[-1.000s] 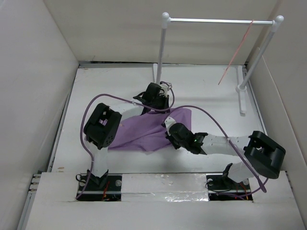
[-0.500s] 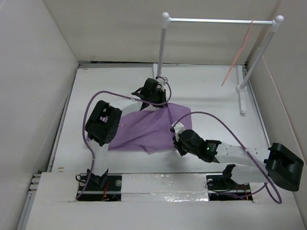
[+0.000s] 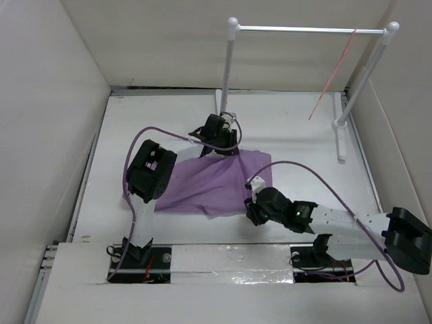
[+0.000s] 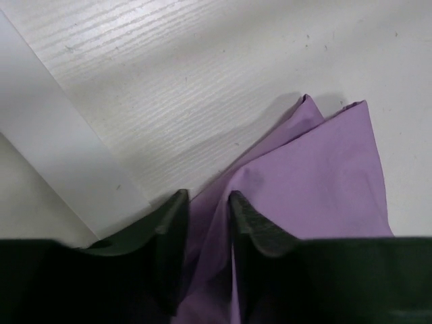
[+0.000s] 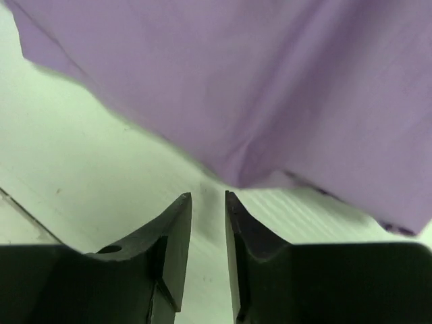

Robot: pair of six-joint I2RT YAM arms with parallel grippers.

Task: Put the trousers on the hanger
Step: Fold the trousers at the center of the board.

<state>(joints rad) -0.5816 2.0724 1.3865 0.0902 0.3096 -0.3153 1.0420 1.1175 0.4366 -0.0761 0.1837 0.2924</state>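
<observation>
The light purple trousers (image 3: 202,181) lie spread flat on the white table between the two arms. My left gripper (image 3: 223,146) is at their far edge, and in the left wrist view (image 4: 206,197) it is partly open around a fold of the purple cloth (image 4: 324,175). My right gripper (image 3: 250,212) is low at the near right edge of the trousers. In the right wrist view (image 5: 208,196) its jaws are narrowly apart and empty, with the cloth edge (image 5: 270,81) just ahead of the tips. The thin pink-red hanger (image 3: 334,73) hangs from the right end of the rail. The waistband is not visible.
A white two-post rail stand with a silver bar (image 3: 307,29) stands at the back right, its foot (image 3: 341,138) on the table. White walls enclose the table on the left, back and right. Purple cables loop over both arms.
My right gripper has drawn back off the cloth toward the near edge. My left gripper shifted slightly at the far edge, now opening. The cloth lies flatter.
</observation>
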